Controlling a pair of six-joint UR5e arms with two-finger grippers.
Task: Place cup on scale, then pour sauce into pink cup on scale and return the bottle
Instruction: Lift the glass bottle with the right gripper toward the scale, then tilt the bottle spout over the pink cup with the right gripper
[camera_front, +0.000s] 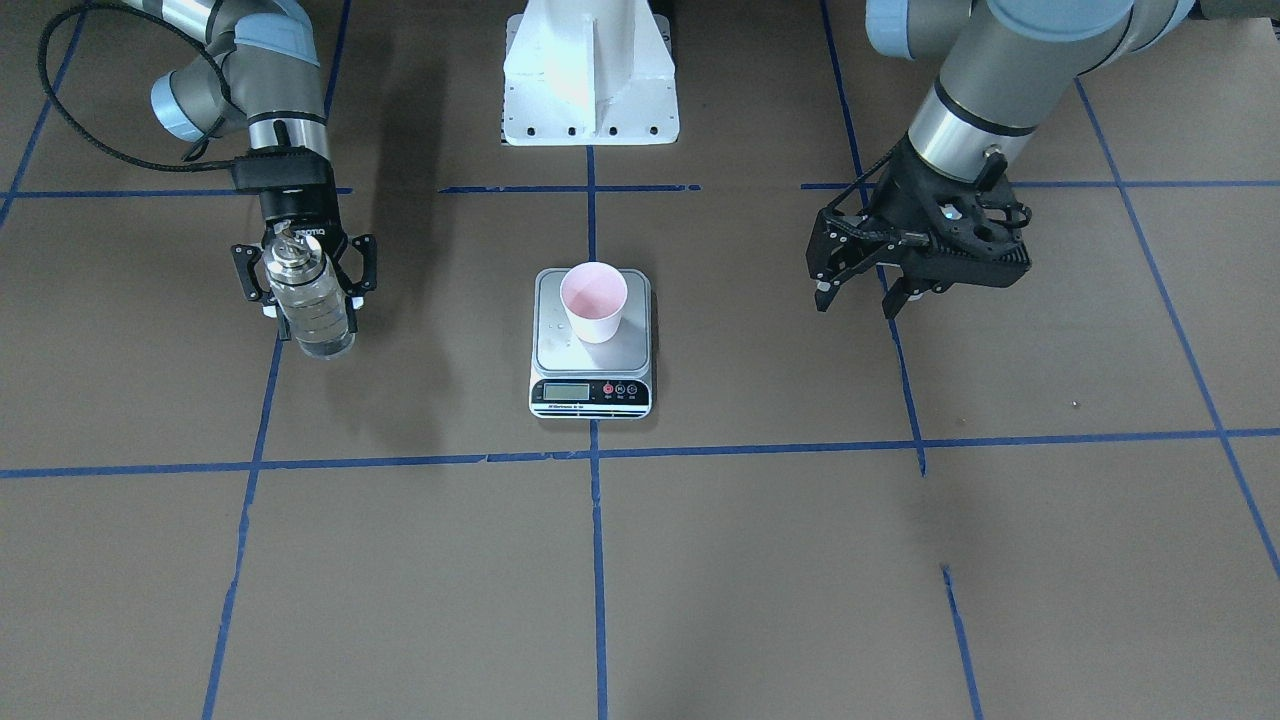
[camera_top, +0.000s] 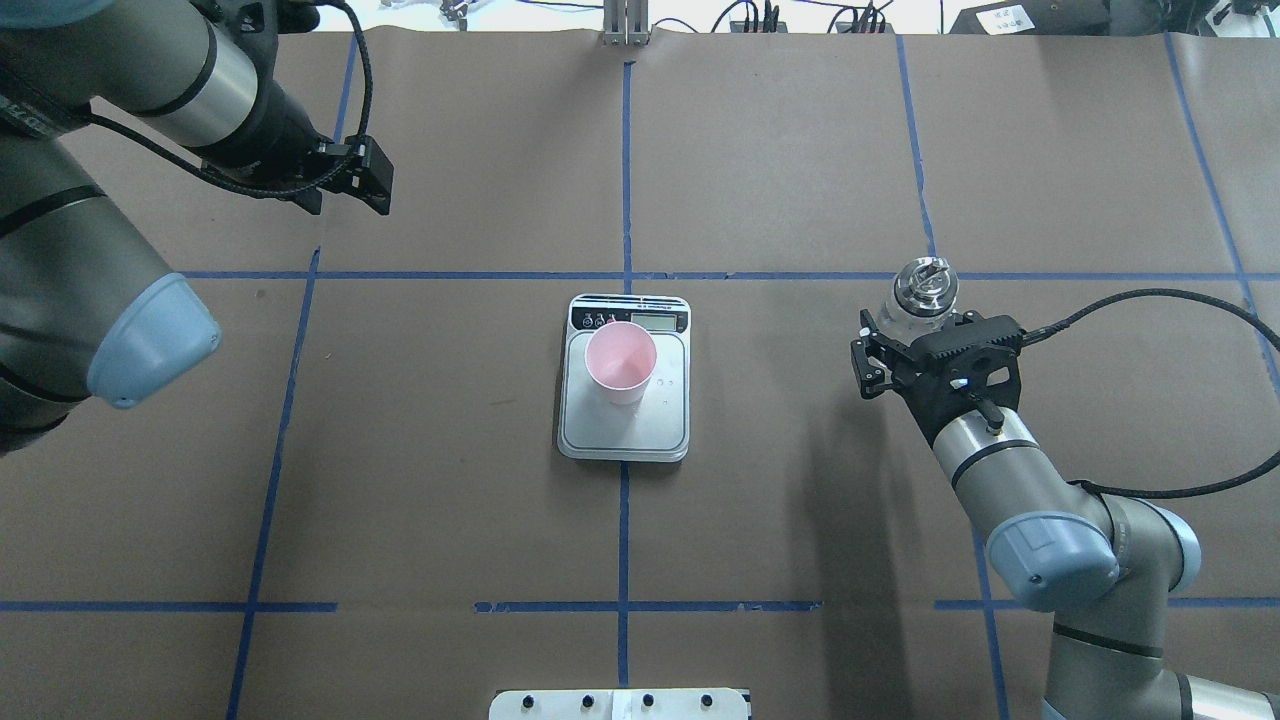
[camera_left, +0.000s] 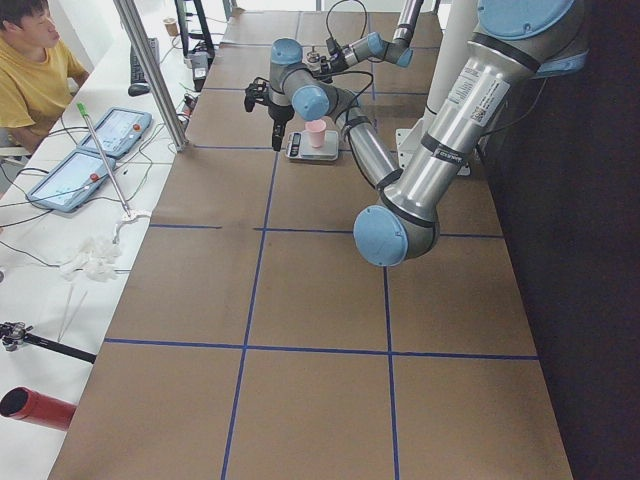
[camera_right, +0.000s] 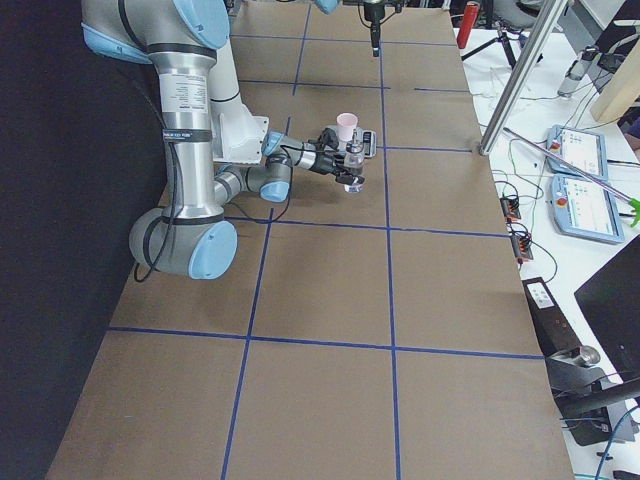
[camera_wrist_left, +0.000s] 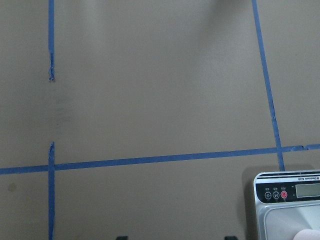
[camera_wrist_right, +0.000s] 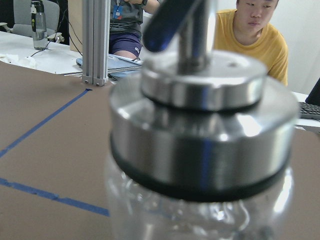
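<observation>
- right gripper (camera_front: 309, 292) clamped on the bottle (camera_front: 312, 322), one finger on each side of the glass body
- bottle is upright with its silver cap (camera_front: 290, 252) on top
- bottle is well off to the robot's right of the scale (camera_front: 592, 392), not touching it
- bottle base is well clear of the table (camera_front: 700, 560); the bottle is held up in the air
- sauce (camera_front: 318, 335) is a clear liquid seen through the glass; fill level is hard to read from here
- right wrist view: cap fills the frame very close, glass shoulder under it, and a person in a yellow shirt (camera_wrist_right: 260, 35) in the background
- cup (camera_front: 594, 302) stands upright about mid-platform on the scale, pink inside showing, and is narrower than the platform
- scale is at table centre, over the middle blue tape line (camera_front: 598, 560), with its display strip on the side away from the robot
- left gripper (camera_front: 857, 300) has its fingers spread apart and holds nothing
- it hangs over the table on the robot's left of the scale, well apart from scale and cup
- left wrist view: looks down on brown table and tape, with the scale corner and its buttons at lower right and a bit of cup rim at the bottom edge
</observation>
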